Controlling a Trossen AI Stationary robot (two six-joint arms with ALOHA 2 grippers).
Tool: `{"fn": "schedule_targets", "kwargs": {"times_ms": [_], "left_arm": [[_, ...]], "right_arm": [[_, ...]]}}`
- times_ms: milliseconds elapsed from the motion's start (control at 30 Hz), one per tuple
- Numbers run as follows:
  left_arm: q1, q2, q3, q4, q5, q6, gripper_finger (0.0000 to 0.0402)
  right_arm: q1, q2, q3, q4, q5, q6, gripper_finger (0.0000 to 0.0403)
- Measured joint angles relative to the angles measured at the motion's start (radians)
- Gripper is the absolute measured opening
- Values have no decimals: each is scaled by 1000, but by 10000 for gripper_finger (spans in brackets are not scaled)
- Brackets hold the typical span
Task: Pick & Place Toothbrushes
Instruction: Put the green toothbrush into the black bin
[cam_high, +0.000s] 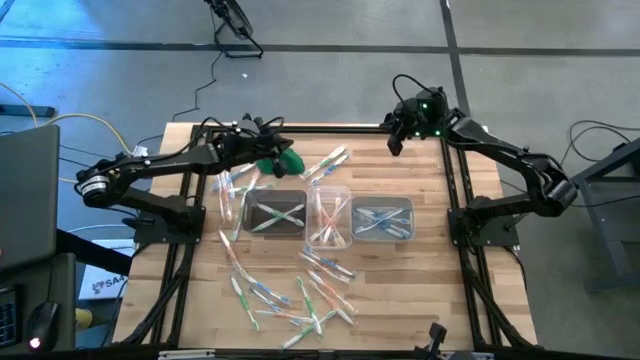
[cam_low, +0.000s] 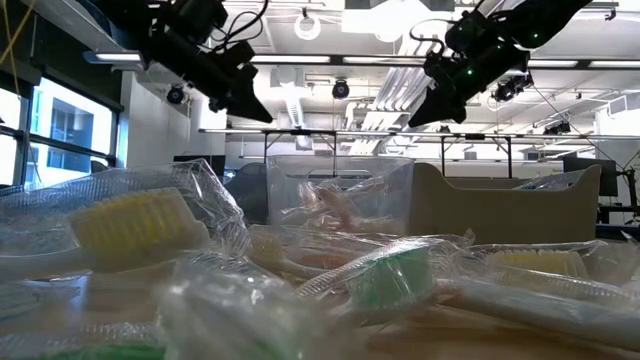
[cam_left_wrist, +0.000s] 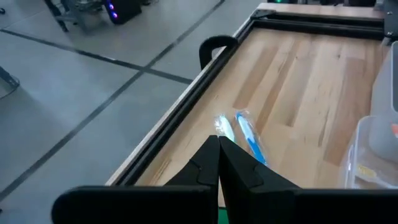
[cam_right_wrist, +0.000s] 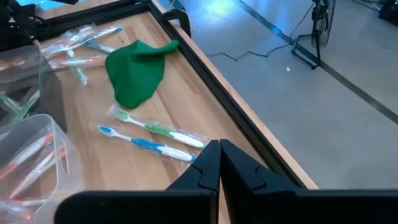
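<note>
- The left gripper (cam_high: 262, 140) hangs above the far left part of the table (cam_high: 440, 280); its jaws are pressed together and hold nothing.
- Just ahead of its closed tips, in its wrist view, lies a blue toothbrush (cam_left_wrist: 250, 138) in clear wrap, with a second wrapped one (cam_left_wrist: 224, 127) beside it.
- The right gripper (cam_high: 396, 140) hangs over the far right edge, jaws also pressed together and empty.
- Just ahead of its tips lie a blue brush (cam_right_wrist: 144, 144) and a green brush (cam_right_wrist: 160, 130); beyond them is a green cloth (cam_right_wrist: 134, 71).
- Three tubs (cam_high: 330, 214) stand in a row between the grippers, each with brushes inside.
- Many toothbrushes (cam_high: 295, 295) lie loose on the near side of the table, well apart from both grippers.
</note>
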Motion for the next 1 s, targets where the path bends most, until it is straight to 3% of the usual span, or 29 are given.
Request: {"fn": "schedule_targets", "kwargs": {"times_ms": [200, 467, 767, 1000], "left_arm": [[3, 36, 21, 95, 24, -45, 0], [26, 238, 294, -235, 55, -113, 0], [27, 476, 643, -563, 51, -129, 0], [26, 590, 695, -604, 55, -81, 11]], "right_arm": [[11, 2, 0, 14, 2, -2, 2], [25, 15, 0, 47, 15, -1, 2], [40, 16, 0, 18, 124, -1, 2], [40, 16, 0, -24, 131, -1, 2]]}}
